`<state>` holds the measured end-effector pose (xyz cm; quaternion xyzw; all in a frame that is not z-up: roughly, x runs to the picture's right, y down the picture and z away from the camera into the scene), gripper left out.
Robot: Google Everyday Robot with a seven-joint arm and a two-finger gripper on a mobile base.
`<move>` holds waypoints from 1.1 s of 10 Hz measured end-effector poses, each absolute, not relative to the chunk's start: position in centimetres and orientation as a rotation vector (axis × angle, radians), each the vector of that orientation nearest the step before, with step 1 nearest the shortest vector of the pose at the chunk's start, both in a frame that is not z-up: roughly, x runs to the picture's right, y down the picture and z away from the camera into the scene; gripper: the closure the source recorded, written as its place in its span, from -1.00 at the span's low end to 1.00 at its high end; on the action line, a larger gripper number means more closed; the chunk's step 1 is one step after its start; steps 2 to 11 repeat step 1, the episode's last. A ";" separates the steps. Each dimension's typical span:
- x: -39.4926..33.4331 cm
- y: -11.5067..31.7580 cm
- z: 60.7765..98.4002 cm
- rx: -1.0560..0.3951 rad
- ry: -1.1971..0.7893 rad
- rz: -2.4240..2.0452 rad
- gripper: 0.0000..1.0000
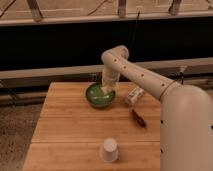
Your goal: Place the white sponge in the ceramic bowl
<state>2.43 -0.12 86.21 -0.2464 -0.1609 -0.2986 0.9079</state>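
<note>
The ceramic bowl (97,97), round and glossy green, stands on the wooden table (65,125) near its far edge. My gripper (106,90) reaches down from the white arm (135,72) into the bowl's right side, with its end just over the bowl's inside. The white sponge does not show on its own. A pale patch sits at the gripper's end in the bowl, and I cannot tell whether that is the sponge or part of the gripper.
A white bottle with a label (134,95) lies right of the bowl. A small dark brown object (138,118) lies in front of the bottle. An upturned white paper cup (109,150) stands near the table's front edge. A dark wall and rails run behind the table.
</note>
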 end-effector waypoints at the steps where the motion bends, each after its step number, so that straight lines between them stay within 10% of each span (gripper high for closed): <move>1: 2.4 -0.2 86.2 -0.508 -0.333 -0.617 0.39; 11: 2.4 -0.2 86.2 -0.508 -0.333 -0.617 0.39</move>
